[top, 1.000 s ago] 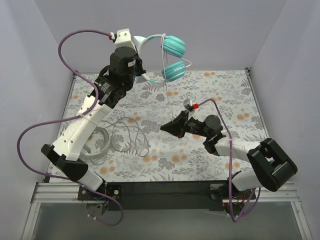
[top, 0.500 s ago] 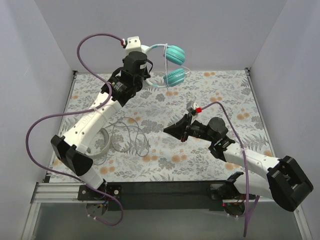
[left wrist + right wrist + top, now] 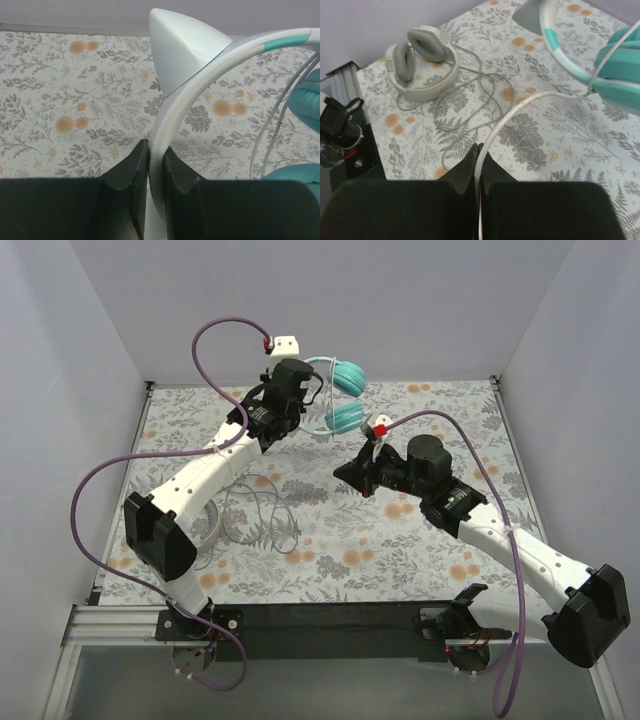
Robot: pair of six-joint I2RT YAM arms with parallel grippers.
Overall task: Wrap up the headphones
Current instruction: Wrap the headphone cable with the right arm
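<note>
Teal headphones (image 3: 346, 378) now lower, right claw (image 3: 476, 151) closer under them. Grey headphones (image 3: 427, 44) lie on tabletop (image 3: 450, 420), left of teal pair. Left claw (image 3: 149, 152) clamped on teal pair's pale headband (image 3: 200, 80). Right claw pinched tight on their white cord (image 3: 520, 102).

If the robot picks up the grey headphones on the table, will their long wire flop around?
Probably floppy: the thin grey cable lies in loose loops. The grey headphones look light, and their curved band likely keeps its shape.
</note>
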